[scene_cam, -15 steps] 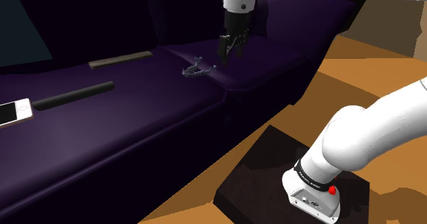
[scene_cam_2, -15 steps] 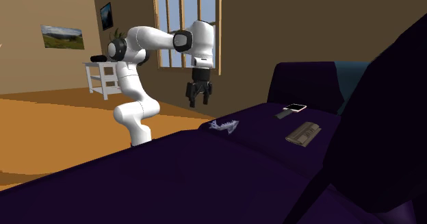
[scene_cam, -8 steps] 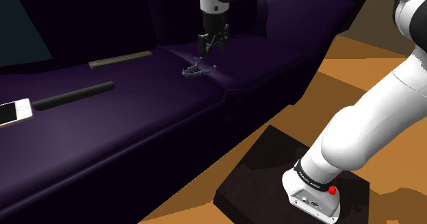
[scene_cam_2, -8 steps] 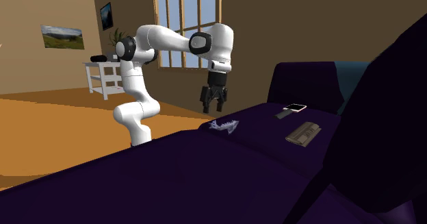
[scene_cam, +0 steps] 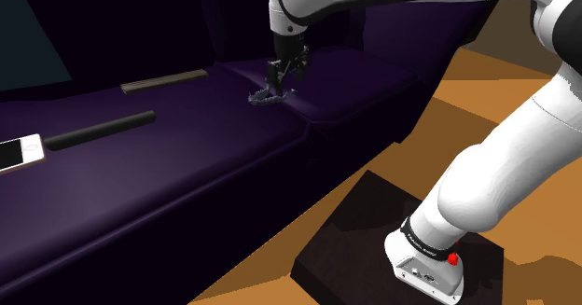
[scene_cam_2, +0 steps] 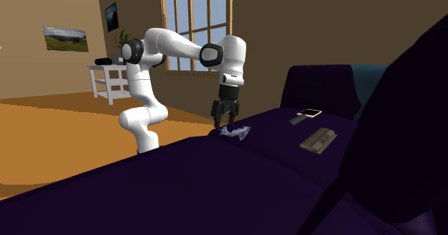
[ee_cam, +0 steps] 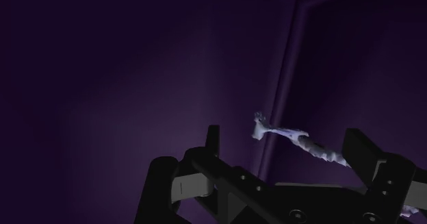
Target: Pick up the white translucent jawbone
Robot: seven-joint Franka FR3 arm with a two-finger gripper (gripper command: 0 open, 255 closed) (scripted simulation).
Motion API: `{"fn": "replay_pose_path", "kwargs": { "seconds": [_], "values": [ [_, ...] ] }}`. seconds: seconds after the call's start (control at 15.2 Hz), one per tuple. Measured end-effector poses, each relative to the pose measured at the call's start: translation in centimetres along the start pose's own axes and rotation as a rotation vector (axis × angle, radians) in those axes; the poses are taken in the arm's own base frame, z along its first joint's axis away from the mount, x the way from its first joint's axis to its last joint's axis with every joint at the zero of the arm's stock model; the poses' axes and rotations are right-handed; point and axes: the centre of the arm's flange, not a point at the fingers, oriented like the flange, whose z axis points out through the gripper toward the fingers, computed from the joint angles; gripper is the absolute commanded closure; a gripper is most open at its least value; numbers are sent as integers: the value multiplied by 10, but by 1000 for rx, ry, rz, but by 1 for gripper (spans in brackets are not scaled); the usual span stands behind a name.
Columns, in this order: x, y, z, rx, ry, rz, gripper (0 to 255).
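Since the earlier frames the arm [scene_cam: 504, 163] has swung toward the left of the shoulder view and lowered, bringing the claw [scene_cam: 281, 77] from mid-air above the cushion down to the jawbone [scene_cam: 268, 96]. The dark purple sofa [scene_cam: 187, 163] occupies the left and centre of the shoulder view and the whole lower half of the second exterior view. The white arm rises from its base at the lower right of the shoulder view and arches across the upper edge to a point above the sofa seat. The base sits on the stand [scene_cam: 373, 228], a dark box on the orange-brown floor [scene_cam: 522, 98]. Three items lie on the seat at the left of the shoulder view, well apart from the jawbone: a black bar [scene_cam: 101, 130], a flat tan slab [scene_cam: 163, 80] near the backrest, and a white phone [scene_cam: 19, 152] at the left edge. The claw points downward, its tips just above the seat. In the wrist view the claw [ee_cam: 286, 137] is spread wide, its fingers [ee_cam: 213, 139] standing well apart. The jawbone [ee_cam: 301, 139], a pale translucent curved piece, lies on the seam between two seat cushions, in the gap between the fingers. Whether either finger touches it cannot be determined. In the second exterior view the jawbone [scene_cam_2: 235, 132] rests at frame centre, directly beneath the claw [scene_cam_2: 224, 118].
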Motion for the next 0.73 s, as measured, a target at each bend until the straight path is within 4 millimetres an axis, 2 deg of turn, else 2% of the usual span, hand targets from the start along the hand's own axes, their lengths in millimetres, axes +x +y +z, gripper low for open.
{"fn": "replay_pose_path", "kwargs": {
  "seconds": [0.73],
  "values": [
    [0, -1, -3, 0, 6, -1, 255]
  ]
}}
